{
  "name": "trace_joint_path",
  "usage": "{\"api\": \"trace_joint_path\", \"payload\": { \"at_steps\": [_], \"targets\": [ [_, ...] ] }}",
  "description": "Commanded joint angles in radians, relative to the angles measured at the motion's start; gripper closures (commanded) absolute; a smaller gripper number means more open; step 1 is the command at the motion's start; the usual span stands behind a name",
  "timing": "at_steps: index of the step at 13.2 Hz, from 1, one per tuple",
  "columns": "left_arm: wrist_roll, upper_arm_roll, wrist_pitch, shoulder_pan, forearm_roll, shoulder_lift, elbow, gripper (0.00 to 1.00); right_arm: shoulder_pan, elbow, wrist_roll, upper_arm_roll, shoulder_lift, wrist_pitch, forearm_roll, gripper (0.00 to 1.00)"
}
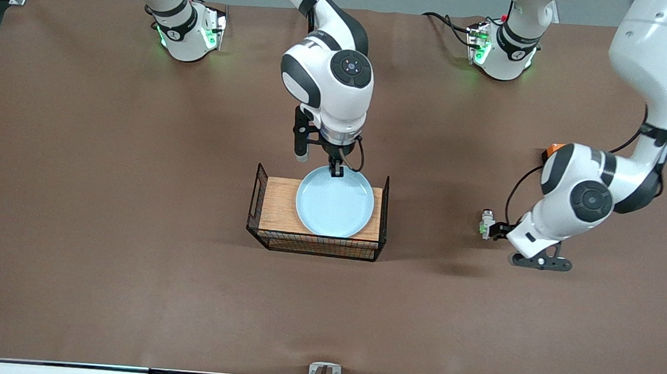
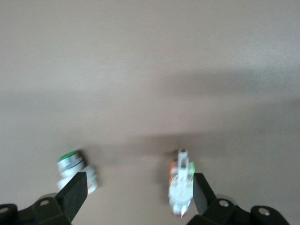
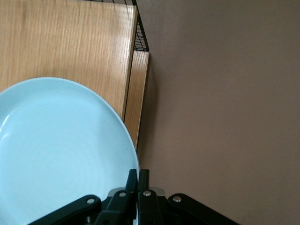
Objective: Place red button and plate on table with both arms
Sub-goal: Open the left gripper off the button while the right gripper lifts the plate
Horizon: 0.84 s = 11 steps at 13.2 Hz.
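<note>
The left wrist view is blurred: two button parts (image 2: 76,169) (image 2: 181,183) sit by the left claw (image 2: 139,188), their markings soft. The right claw (image 3: 137,180) hides the rim of the plate (image 3: 56,150) it pinches; the picture's edge cuts off the plate. The left arm hides an orange thing (image 1: 554,148).

The table (image 1: 128,266) is a large flat surface covered in plain brown matting. A black wire rack (image 1: 316,245) with a wooden top stands directly on it near the middle. Toward the left arm's end, two small push-button parts lie on the matting near each other but apart: a white and silver one (image 2: 75,169), which bears a green mark, and a second part (image 2: 180,186) with an orange-red mark.
</note>
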Motion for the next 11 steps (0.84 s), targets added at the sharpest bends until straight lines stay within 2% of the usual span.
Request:
{"api": "trace_joint_path", "payload": {
  "at_steps": [1,4,7,9,11],
  "targets": [
    [0.041,-0.026,-0.092,0.041,-0.079,-0.123,-0.022,0.01,-0.001,0.059,-0.031,0.012,-0.018,-0.12,0.017,1.0],
    [0.112,-0.026,-0.166,0.08,-0.14,-0.199,-0.003,0.01,-0.016,0.139,-0.12,0.014,-0.051,-0.294,0.093,1.0],
    [0.183,-0.026,-0.238,0.129,-0.221,-0.264,0.027,0.01,-0.045,0.155,-0.198,0.012,-0.136,-0.402,0.146,1.0],
    [0.191,-0.026,-0.276,0.153,-0.247,-0.317,0.027,0.01,-0.074,0.155,-0.34,0.012,-0.192,-0.468,0.157,1.0],
    [0.191,-0.024,-0.339,0.155,-0.251,-0.354,0.046,0.01,-0.128,0.15,-0.582,0.006,-0.251,-0.517,0.162,1.0]
  ]
}}
